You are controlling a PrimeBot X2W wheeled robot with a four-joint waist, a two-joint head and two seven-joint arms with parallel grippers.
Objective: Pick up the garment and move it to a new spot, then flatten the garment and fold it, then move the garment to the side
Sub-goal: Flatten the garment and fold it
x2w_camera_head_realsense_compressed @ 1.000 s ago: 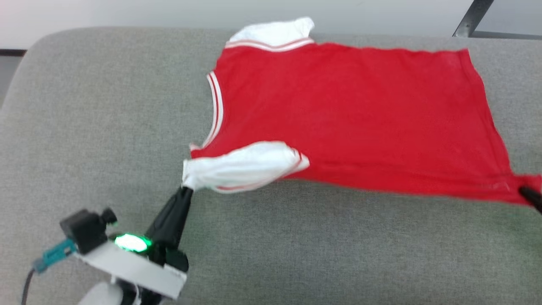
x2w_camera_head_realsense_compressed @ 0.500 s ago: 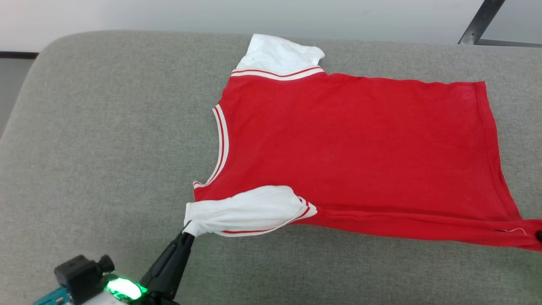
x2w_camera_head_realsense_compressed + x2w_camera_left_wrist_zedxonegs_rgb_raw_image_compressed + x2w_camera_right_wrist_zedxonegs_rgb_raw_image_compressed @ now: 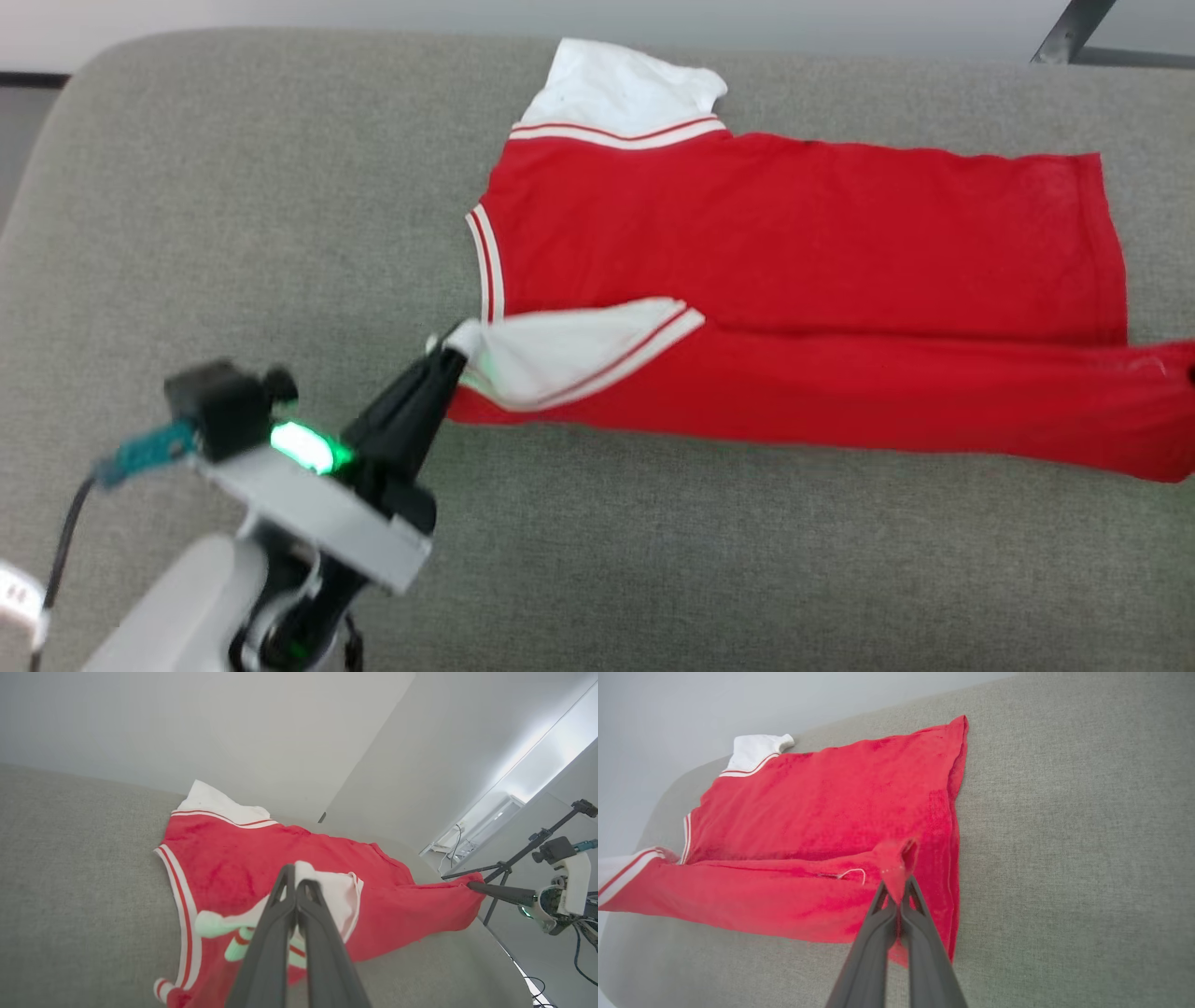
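Grey upholstered cushion (image 3: 233,205) spans the head view edge to edge, with a pale wall along the top.

Garment (image 3: 794,243): red, plain side up, laid lengthwise across the upper centre and right of the head view, neck end to frame left, hem to frame right. The far half lies flat on the cushion. The near long edge is raised and pulled taut in a band running from centre to the right edge, overlapping the flat half.

Far sleeve (image 3: 621,93): white, flat at top centre, with striped trim where it meets the red body. Near sleeve (image 3: 569,350): white, drawn to a point toward frame left. Striped neckline (image 3: 485,257) sits just above it.

Left gripper (image 3: 455,347): enters from lower left; fingers pressed together, pinching the tip of the near sleeve.

Right gripper (image 3: 896,896): bottom centre of the right wrist view; fingers closed tight on a bunched tuft of the red hem corner, a loose white thread just to its left.

Tripod (image 3: 528,847): right side of the left wrist view, behind the right arm.

Green lamp (image 3: 303,446): lit on the left wrist.
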